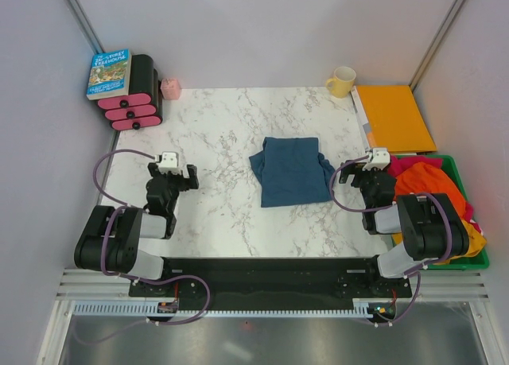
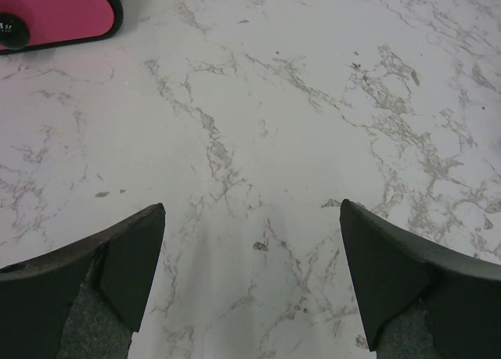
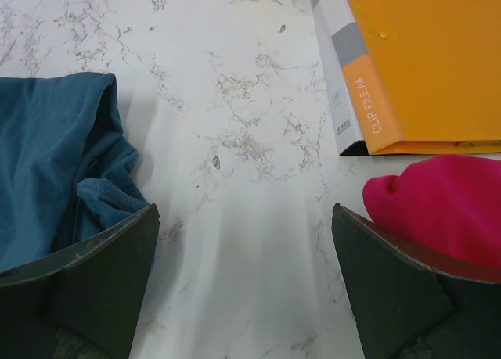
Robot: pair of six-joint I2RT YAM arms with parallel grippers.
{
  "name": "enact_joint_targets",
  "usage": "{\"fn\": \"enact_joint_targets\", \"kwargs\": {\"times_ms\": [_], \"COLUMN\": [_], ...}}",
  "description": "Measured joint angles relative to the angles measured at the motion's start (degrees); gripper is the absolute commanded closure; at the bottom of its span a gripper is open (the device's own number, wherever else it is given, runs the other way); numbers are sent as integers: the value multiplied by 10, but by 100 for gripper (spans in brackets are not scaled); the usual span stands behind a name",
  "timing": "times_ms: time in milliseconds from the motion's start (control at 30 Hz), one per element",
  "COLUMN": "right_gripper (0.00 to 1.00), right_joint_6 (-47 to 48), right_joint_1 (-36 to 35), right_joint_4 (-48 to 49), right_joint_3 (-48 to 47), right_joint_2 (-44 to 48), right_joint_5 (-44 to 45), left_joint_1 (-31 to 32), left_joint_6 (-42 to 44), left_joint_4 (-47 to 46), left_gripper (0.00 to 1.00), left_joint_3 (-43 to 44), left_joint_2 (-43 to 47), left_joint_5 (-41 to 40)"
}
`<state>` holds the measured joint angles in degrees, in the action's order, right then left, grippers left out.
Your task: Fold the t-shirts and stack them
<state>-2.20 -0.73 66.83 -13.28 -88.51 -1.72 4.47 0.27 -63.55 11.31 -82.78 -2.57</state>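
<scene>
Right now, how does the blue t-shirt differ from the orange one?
The blue t-shirt lies folded flat on the marble table; the orange t-shirt sits crumpled in the green bin. The blue t-shirt lies alone; the orange t-shirt is heaped with pink cloth. Shared: neither is held.

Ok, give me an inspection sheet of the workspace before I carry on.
Surface: marble table, no spills seen.
Job's things: blue shirt folded, mid-table; orange, pink and yellow shirts heaped in green bin, right.
Clutter: book on pink cases, small pink item, mug, orange file, along the far side.
Grippers: left open, empty, over bare table; right open, empty, between blue shirt and bin.
Cables: purple cables loop beside each arm; right one near blue shirt's edge.
Surroundings: white walls; nothing else seen.
</scene>
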Motion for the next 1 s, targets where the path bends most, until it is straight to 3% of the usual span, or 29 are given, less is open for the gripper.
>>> {"fn": "enact_joint_targets", "kwargs": {"times_ms": [233, 367, 467, 600, 733, 867, 1000], "right_gripper": [2, 2, 2, 2, 2, 2, 2], "right_joint_6": [3, 28, -6, -66, -73, -162, -221], "right_joint_1": [-11, -85, -139, -194, -283, -329, -262], "right_joint_4": [-20, -208, -340, -515, -680, -791, -847], "right_joint_3": [-6, -108, -250, -422, -550, -572, -564], "right_joint_2": [3, 41, 46, 46, 36, 24, -35], "right_joint_5": [21, 62, 69, 98, 257, 389, 367], "left_joint_1": [0, 0, 0, 7, 30, 83, 140], "left_joint_6": [15, 19, 24, 21, 3, 0, -11], "left_joint_4": [-1, 23, 157, 324, 447, 516, 573], "left_gripper": [0, 1, 0, 0, 0, 0, 0], "left_joint_3": [0, 3, 62, 209, 341, 369, 379], "left_joint_2": [0, 15, 69, 113, 90, 47, -19], "left_joint_5": [59, 75, 101, 150, 175, 143, 101]}}
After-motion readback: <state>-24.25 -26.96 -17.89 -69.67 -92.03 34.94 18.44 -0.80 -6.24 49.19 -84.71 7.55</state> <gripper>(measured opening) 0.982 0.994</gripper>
